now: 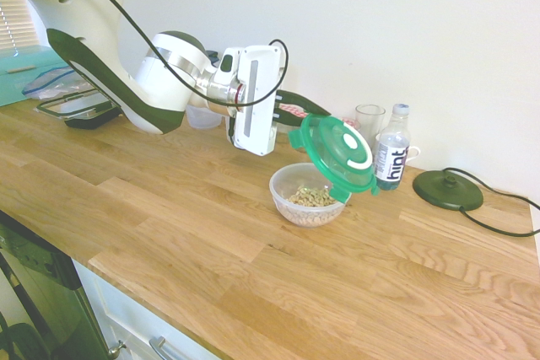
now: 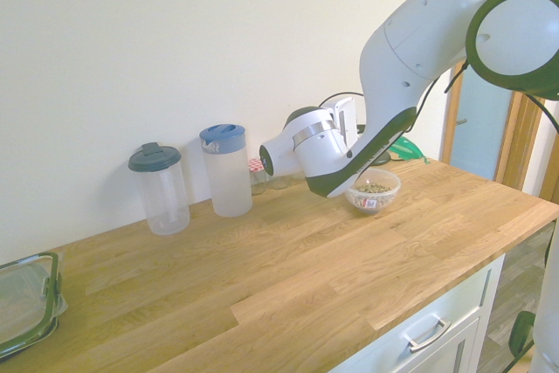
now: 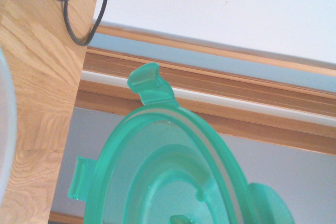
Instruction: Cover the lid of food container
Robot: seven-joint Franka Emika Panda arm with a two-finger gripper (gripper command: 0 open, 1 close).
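In the first exterior view, see a dark-rimmed container (image 1: 99, 117) at left; then find the gripper (image 1: 317, 109) clamped on the green lid (image 1: 333, 151), tilted above the food bowl (image 1: 291, 196); notice a glass (image 1: 369, 117) and labelled bottle (image 1: 392, 153) behind the lid; spot a dark round base (image 1: 447, 190) farther right.

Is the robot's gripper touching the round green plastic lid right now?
Touching. The first exterior view shows it: the gripper has its dark jaws shut on the upper edge of the lid, which hangs tilted from them.
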